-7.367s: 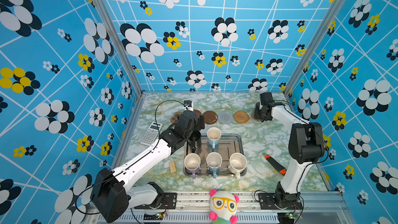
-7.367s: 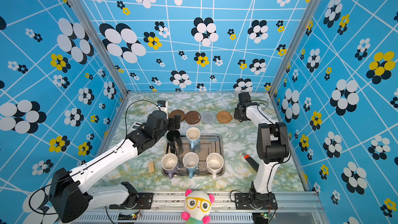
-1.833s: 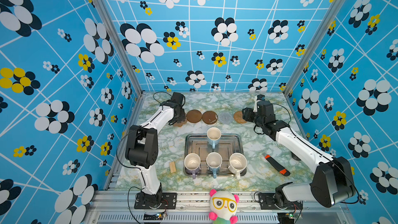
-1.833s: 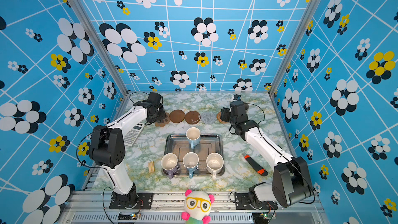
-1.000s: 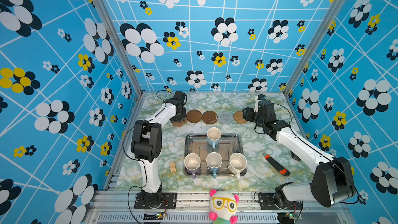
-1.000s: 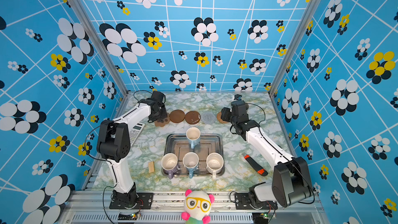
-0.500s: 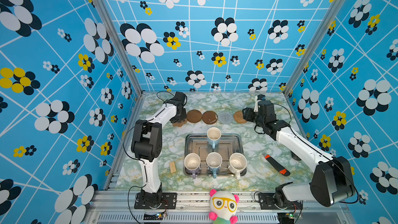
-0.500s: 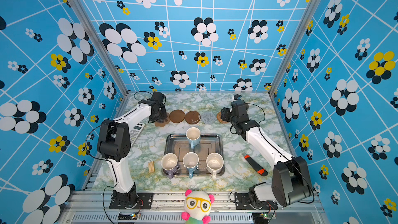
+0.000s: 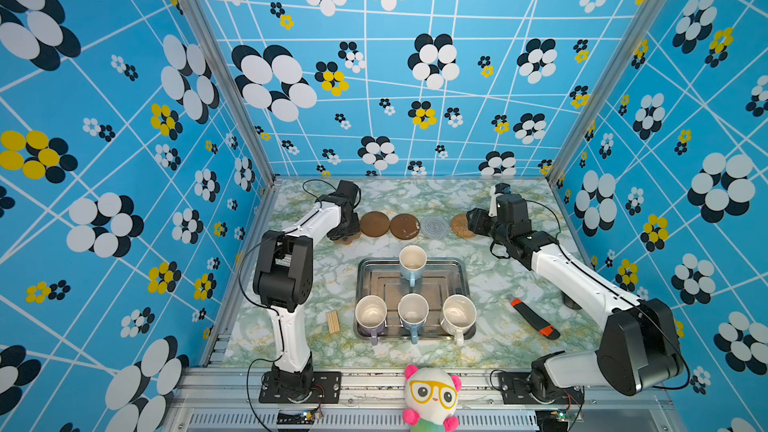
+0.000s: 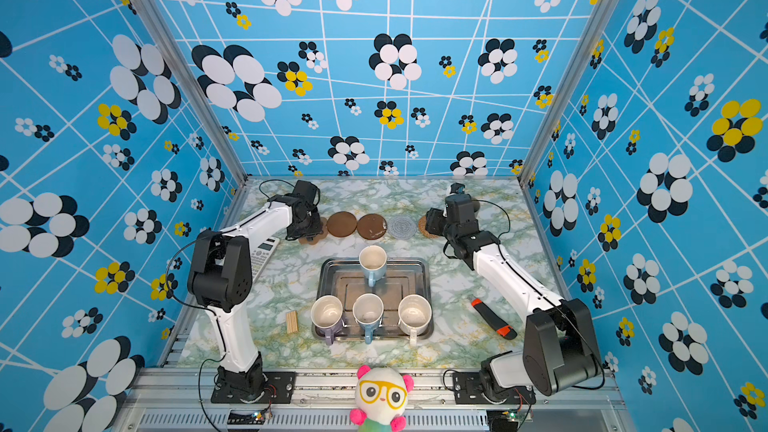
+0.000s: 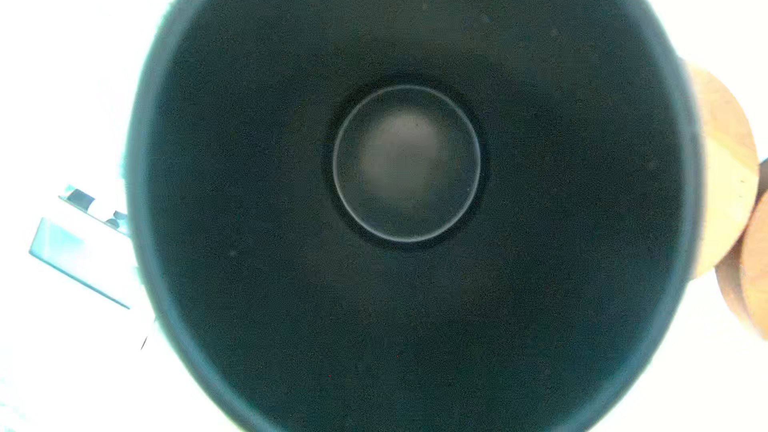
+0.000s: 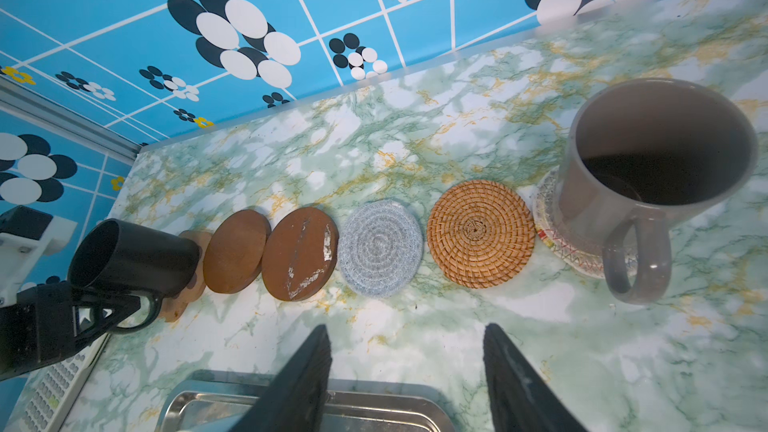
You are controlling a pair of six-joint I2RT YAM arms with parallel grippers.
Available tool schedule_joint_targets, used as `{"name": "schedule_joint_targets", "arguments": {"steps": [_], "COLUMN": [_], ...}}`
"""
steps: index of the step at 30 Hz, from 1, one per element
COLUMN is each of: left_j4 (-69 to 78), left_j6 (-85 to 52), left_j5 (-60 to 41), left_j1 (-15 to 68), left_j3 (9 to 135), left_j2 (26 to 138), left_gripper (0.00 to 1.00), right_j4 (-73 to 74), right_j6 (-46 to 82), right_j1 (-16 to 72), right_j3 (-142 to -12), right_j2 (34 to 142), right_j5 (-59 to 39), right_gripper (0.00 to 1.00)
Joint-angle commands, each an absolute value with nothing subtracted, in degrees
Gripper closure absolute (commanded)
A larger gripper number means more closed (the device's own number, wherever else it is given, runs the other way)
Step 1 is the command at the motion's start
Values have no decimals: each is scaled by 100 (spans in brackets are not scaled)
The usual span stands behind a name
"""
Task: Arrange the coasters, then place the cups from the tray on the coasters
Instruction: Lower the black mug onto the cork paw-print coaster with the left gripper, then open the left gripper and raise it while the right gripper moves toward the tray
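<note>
Along the back of the table lie the coasters: a tan paw one (image 9: 347, 238), two brown discs (image 9: 374, 224) (image 9: 405, 226), a grey-blue round (image 9: 435, 226) and a rattan round (image 9: 459, 225). The black cup (image 12: 129, 259) stands on the paw coaster, with my left gripper (image 12: 108, 313) shut on its handle. The left wrist view looks straight down into that cup (image 11: 407, 326). The grey cup (image 12: 648, 168) sits on the pale beige coaster (image 12: 548, 209). My right gripper (image 12: 405, 334) hangs open and empty between the coasters and the tray (image 9: 461, 272). The tray holds two light blue cups (image 9: 412, 261) (image 9: 412, 310), a lavender one (image 9: 370, 313) and a white one (image 9: 458, 314).
A calculator (image 10: 264, 253) lies at the left wall beside the left arm. A small bundle of wooden sticks (image 9: 332, 322) lies left of the tray, and a black-and-orange tool (image 9: 534, 317) right of it. A plush toy (image 9: 432, 396) sits at the front rail.
Since the earliest frames my left arm has carried the black cup from the tray to the paw coaster, and my right gripper has drawn back from the grey cup. Over the last second my left arm sinks slightly, setting the cup down.
</note>
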State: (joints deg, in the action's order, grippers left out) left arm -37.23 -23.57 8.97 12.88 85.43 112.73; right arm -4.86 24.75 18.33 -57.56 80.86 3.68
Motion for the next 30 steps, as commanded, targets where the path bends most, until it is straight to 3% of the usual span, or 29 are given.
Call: {"name": "schedule_joint_targets", "arguments": {"steps": [1, 11, 14, 22, 30], "left_j4": [-3491, -3502, -3549, -3603, -3700], "left_j6": [-2444, -2472, -2485, -2478, -2461], "left_j5": [949, 862, 835, 905, 1037], "left_j1": [1341, 1371, 1380, 1467, 1544], "left_j3": [8486, 8378, 8385, 8358, 8284], "left_j2": [11232, 11247, 11257, 11211, 10906], "left_gripper": [100, 100, 92, 52, 36], "right_j4": [-413, -448, -453, -466, -492], "right_j6": [2505, 2488, 2487, 2487, 2487], "right_j1": [1796, 1793, 1791, 1793, 1784], "right_j3": [-5833, -5803, -5814, -5764, -5730], "right_j2": [8138, 8077, 8060, 7965, 7867], "right_j5": [288, 294, 293, 296, 292], "right_gripper": [39, 39, 39, 39, 39]}}
